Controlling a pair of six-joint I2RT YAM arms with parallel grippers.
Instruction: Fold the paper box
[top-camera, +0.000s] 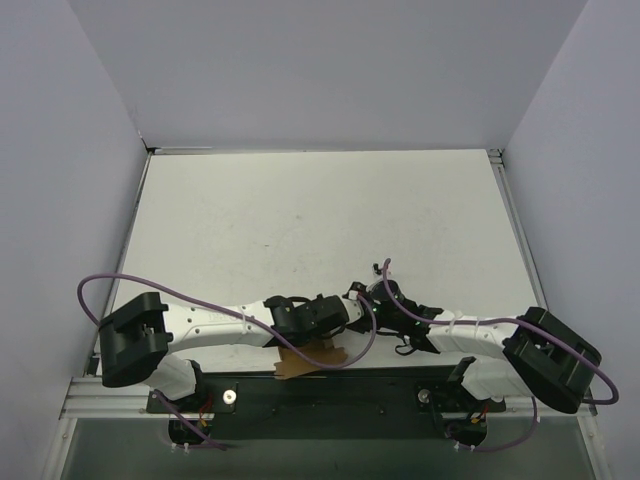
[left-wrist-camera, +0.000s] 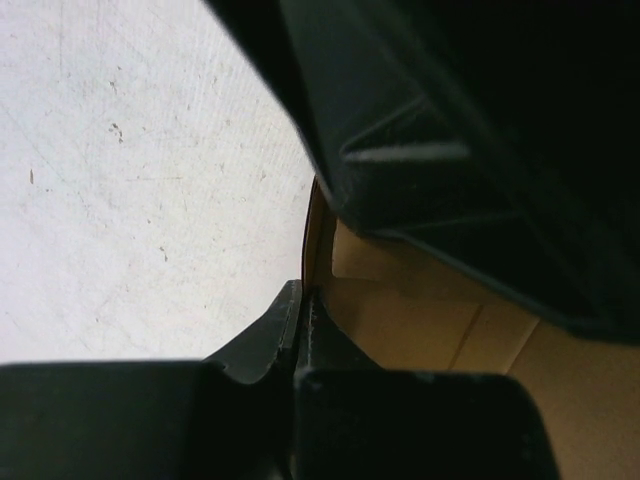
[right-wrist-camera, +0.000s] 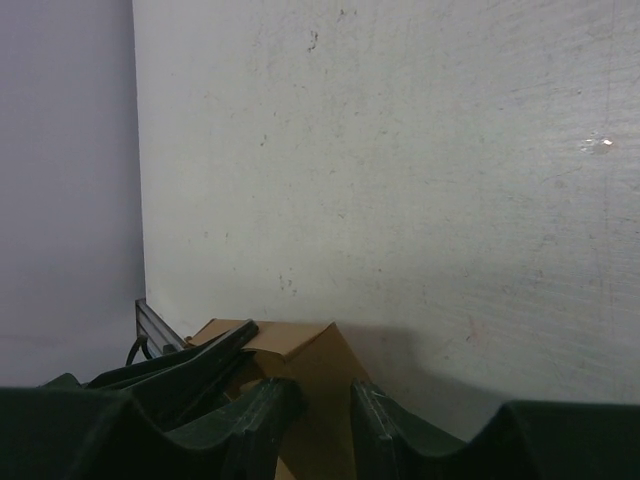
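Two matte black left jaws pinch the thin, creased brown paper box (left-wrist-camera: 400, 330).

Gripper (right-wrist-camera: 325, 392) fingers stand apart, brown box (right-wrist-camera: 300, 345) between them; white table (right-wrist-camera: 400, 180) beyond, wall (right-wrist-camera: 65, 150) left.

I have free passage over the far and middle bench (top-camera: 320, 210). The left wall (top-camera: 60, 200), back wall (top-camera: 320, 70) and right wall (top-camera: 590, 150) bound it. Left arm (top-camera: 220, 322) and right arm (top-camera: 480, 335) meet at the near edge, crowding the paper box (top-camera: 305, 362); purple cables (top-camera: 95, 285) loop outward.
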